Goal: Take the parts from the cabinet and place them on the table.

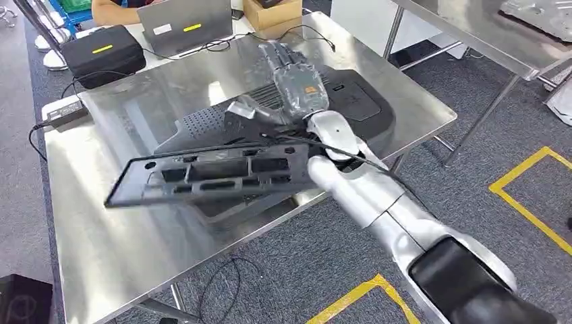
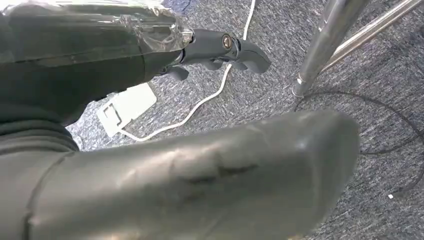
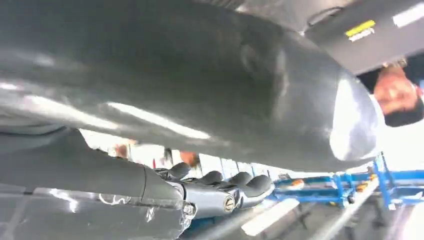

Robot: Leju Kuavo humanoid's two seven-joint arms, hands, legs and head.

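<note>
A long black slotted panel (image 1: 202, 172) is moving, tilted, over the front of the steel table (image 1: 135, 236) and a larger black part with a mesh patch (image 1: 351, 101). My right arm reaches over both parts. My right hand (image 1: 290, 74) hovers flat above the larger part, fingers stretched out, thumb (image 1: 249, 111) pointing toward the panel's upper edge; nothing sits between thumb and fingers (image 3: 235, 182) in the right wrist view. My left hand (image 2: 220, 47) hangs beside the table above the carpet, holding nothing, its fingers apart from the thumb.
At the table's back stand a black case (image 1: 101, 50), a laptop (image 1: 185, 23), a cardboard box (image 1: 270, 13) and a power adapter (image 1: 64, 111); a person (image 1: 115, 8) sits behind. A second steel table (image 1: 472, 27) stands right. A table leg (image 2: 325, 45) and white cable (image 2: 200, 102) are near my left hand.
</note>
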